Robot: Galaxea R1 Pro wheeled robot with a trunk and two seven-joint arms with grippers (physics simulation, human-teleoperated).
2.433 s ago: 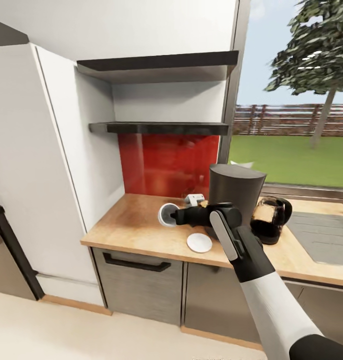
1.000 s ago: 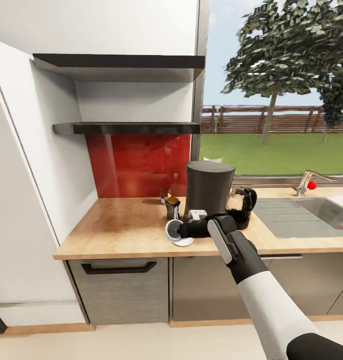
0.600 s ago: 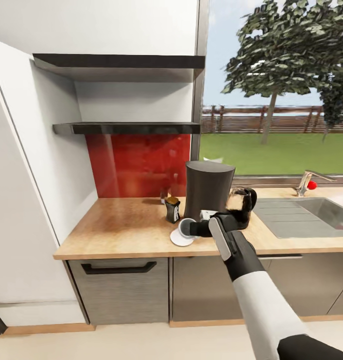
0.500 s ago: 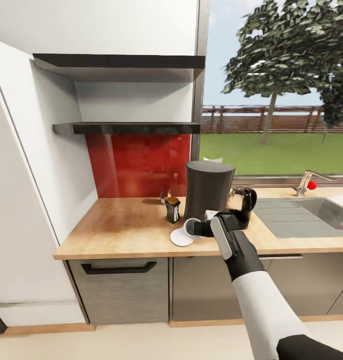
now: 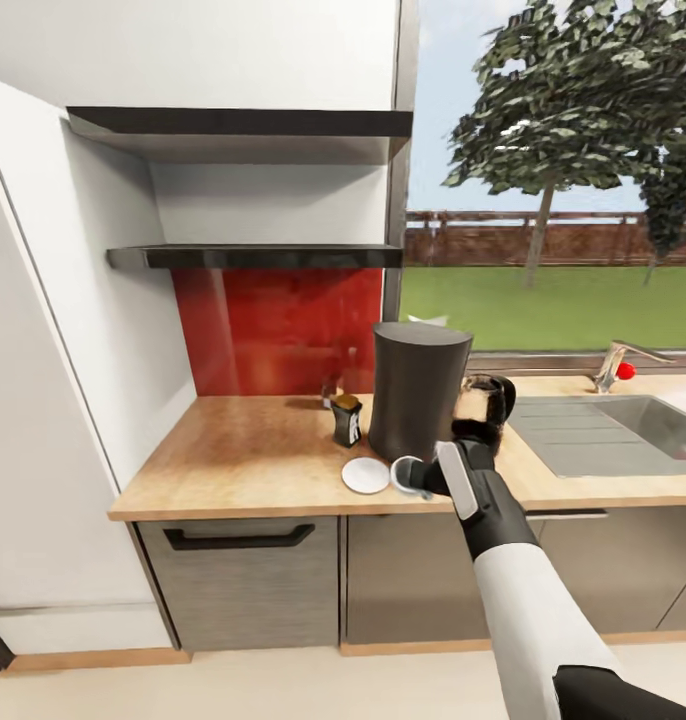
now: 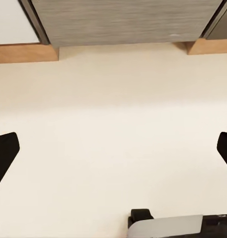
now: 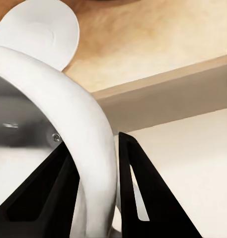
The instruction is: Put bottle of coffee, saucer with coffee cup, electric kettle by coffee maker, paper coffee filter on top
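My right gripper (image 5: 426, 479) is shut on the white coffee cup (image 5: 406, 475), which lies tilted on its side just above the countertop (image 5: 253, 455), in front of the dark coffee maker (image 5: 418, 390). In the right wrist view my fingers (image 7: 135, 183) pinch the cup's wall (image 7: 68, 119). The white saucer (image 5: 365, 476) (image 7: 41, 29) lies bare just left of the cup. The bottle of coffee (image 5: 346, 420) stands left of the coffee maker, and the glass electric kettle (image 5: 486, 402) to its right. A whitish scrap (image 5: 428, 321) peeks over the maker's top. My left gripper (image 6: 113, 153) hangs open over the floor.
The thin kitchen shelf (image 5: 253, 256) and a thicker slab (image 5: 243, 125) hang above the red backsplash. A steel sink (image 5: 613, 430) with a faucet (image 5: 623, 362) lies to the right. A tall white cabinet (image 5: 43, 350) bounds the counter's left end. Grey cabinet fronts (image 6: 123, 20) stand below.
My right gripper has carried the cup rightwards, from over the saucer to beside it in front of the coffee maker. The view itself shifted earlier.
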